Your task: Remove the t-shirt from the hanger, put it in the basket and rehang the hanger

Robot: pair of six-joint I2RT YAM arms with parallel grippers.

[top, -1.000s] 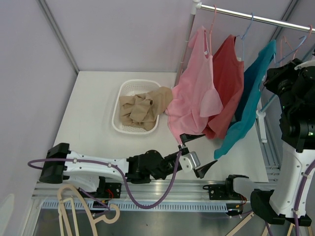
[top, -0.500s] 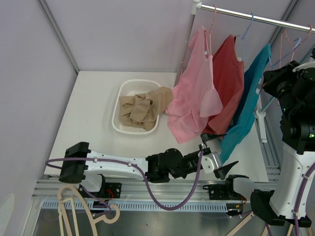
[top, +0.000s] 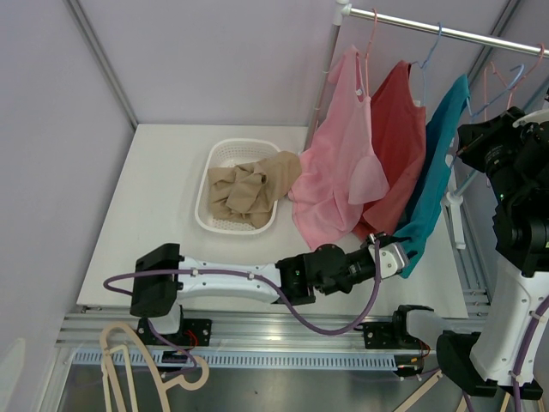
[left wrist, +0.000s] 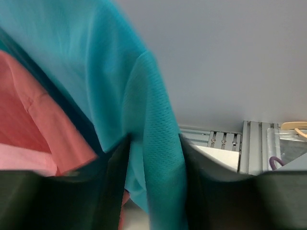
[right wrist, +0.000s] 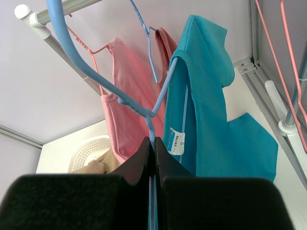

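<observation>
Top view: the teal t-shirt [top: 433, 163] is hanging from the blue hanger in my right jaws, last in a row after a pink shirt [top: 339, 172] and a red shirt [top: 399, 137], with the red one overlapping its near side. My left arm [top: 232, 279] is stretching flat across the front of the tabletop [top: 163, 215], and my left jaws are sitting at the teal hem near the tabletop's right edge. A white slotted basket [top: 208, 172] is holding crumpled beige cloth [top: 249, 189]. The bare tabletop to its left is giving open room.

Left wrist view: it is showing what the top view is not. The teal cloth [left wrist: 153, 120] is a fine mesh knit. My left jaws are standing part-way apart with a soft fold of it running down between them. I cannot tell whether they are pressing on it.

Right wrist view: my right jaws are closing tight on the thin wire of the blue hanger [right wrist: 124, 102], just below its curved hook. The teal shirt [right wrist: 206, 96] is draping over the hanger's right side, with a white size tag [right wrist: 176, 142] showing. The pink hanger wires at the right are crowding that edge.
</observation>
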